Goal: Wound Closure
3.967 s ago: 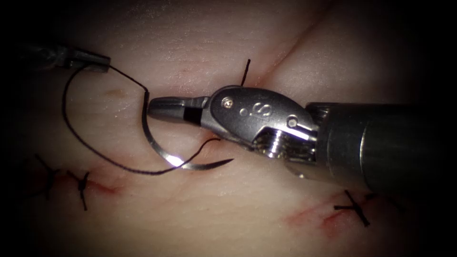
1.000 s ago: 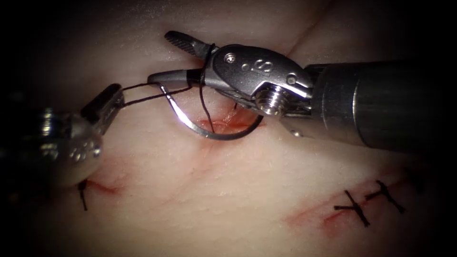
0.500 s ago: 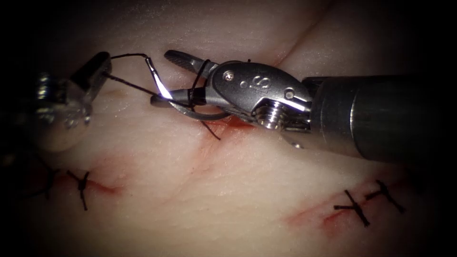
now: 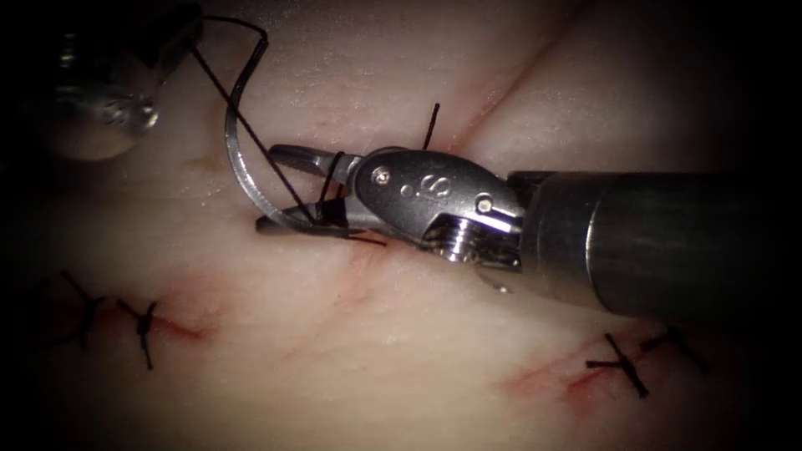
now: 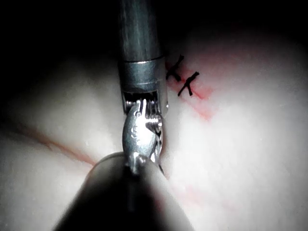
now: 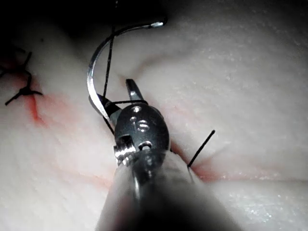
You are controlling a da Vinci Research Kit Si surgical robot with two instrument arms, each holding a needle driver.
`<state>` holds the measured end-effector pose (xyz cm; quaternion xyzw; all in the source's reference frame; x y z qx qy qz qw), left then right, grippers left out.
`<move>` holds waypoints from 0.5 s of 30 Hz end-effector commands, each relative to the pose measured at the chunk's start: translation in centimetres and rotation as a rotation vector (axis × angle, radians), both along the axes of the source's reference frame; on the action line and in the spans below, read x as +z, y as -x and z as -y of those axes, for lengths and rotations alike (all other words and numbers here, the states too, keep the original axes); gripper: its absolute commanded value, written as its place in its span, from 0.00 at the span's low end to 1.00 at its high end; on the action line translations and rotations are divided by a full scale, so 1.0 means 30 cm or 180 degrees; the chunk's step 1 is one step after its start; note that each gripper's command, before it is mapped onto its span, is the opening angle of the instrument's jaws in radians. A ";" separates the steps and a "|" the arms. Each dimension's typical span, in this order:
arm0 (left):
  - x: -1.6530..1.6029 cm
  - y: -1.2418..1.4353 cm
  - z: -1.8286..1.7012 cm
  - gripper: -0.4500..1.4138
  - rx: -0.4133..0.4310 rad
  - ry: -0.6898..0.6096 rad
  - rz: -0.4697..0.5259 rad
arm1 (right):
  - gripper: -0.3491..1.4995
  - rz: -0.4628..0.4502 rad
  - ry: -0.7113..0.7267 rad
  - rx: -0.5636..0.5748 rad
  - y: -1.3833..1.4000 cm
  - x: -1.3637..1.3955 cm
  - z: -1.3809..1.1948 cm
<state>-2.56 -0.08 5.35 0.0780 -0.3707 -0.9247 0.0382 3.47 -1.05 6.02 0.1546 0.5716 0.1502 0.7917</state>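
At the upper left, my left tool (image 4: 189,27) is shut on the black thread (image 4: 251,134) close to the needle's tail. The curved needle (image 4: 231,159) hangs from that thread, out of the tissue (image 4: 401,334). It arcs down until its lower end lies against the lower jaw of my right tool (image 4: 266,188). That tool's jaws stand open with thread wound around them and grip nothing. The right wrist view shows the same needle (image 6: 91,79), the thread (image 6: 109,57) and the open right tool (image 6: 115,96). The left wrist view shows the right tool's wrist (image 5: 141,134).
A short cut thread end (image 4: 432,125) sticks up beside the cut (image 4: 359,271), which is stained with red fluid. Tied stitches sit at lower left (image 4: 146,327) and lower right (image 4: 622,367). The right tool's thick shaft (image 4: 668,242) covers the right middle.
The left tool has risen up, pulling the thread and lifting the needle away from the wound. The right tool has dropped slightly, its open jaws still wrapped in thread.
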 end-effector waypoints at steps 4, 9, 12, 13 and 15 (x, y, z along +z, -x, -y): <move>0.004 0.0033 -0.001 0.00 0.0108 0.0111 0.0175 | 0.43 -0.0006 -0.0032 -0.0041 -0.0018 0.0025 0.0034; 0.010 0.0058 -0.006 0.00 0.0519 0.0029 0.0517 | 0.38 -0.0050 -0.0062 -0.0082 -0.0012 0.0026 0.0043; 0.014 0.0060 -0.008 0.00 0.0678 -0.0157 0.0789 | 0.36 -0.0058 -0.0076 -0.0089 -0.0011 0.0025 0.0048; 0.016 0.0057 -0.008 0.00 0.0710 -0.0210 0.0826 | 0.36 -0.0059 -0.0075 -0.0090 -0.0011 0.0025 0.0049; 0.021 0.0042 -0.011 0.00 0.0714 -0.0236 0.0886 | 0.36 -0.0096 -0.0078 -0.0124 -0.0013 0.0025 0.0055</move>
